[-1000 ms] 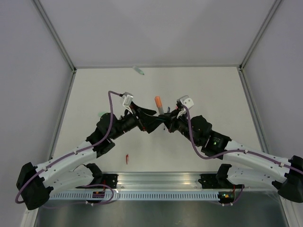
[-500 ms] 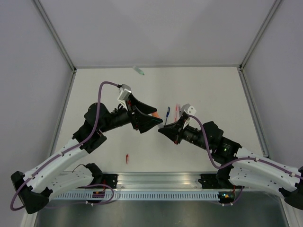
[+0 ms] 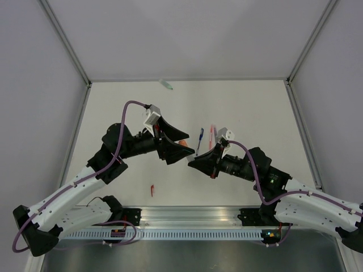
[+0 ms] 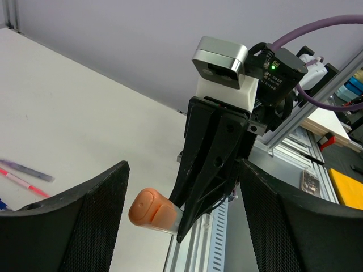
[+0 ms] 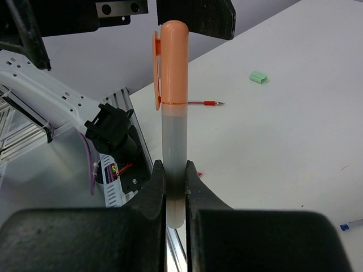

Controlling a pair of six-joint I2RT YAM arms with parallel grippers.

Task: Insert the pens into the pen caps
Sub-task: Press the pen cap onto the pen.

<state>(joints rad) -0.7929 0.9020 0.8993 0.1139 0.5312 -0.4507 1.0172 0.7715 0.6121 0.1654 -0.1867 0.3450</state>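
While the right gripper clamped the clear barrel of a pen low down, the orange cap sat on that pen's far end, apparently pushed fully home. The pen's long axis ran straight out from the right fingers towards the left gripper. The left gripper's fingers stood spread wide and gripped nothing. In the left wrist view the capped end lay in the gap between them, nearer one finger and touching neither. This pair was judged complete, and any further press would have to run along that axis.

Loose items lay on the table:
- A blue pen and a pink pen lay just beyond the two grippers.
- A red pen lay nearer the left arm's base.
- A mint cap lay at the far edge, well apart from both arms.
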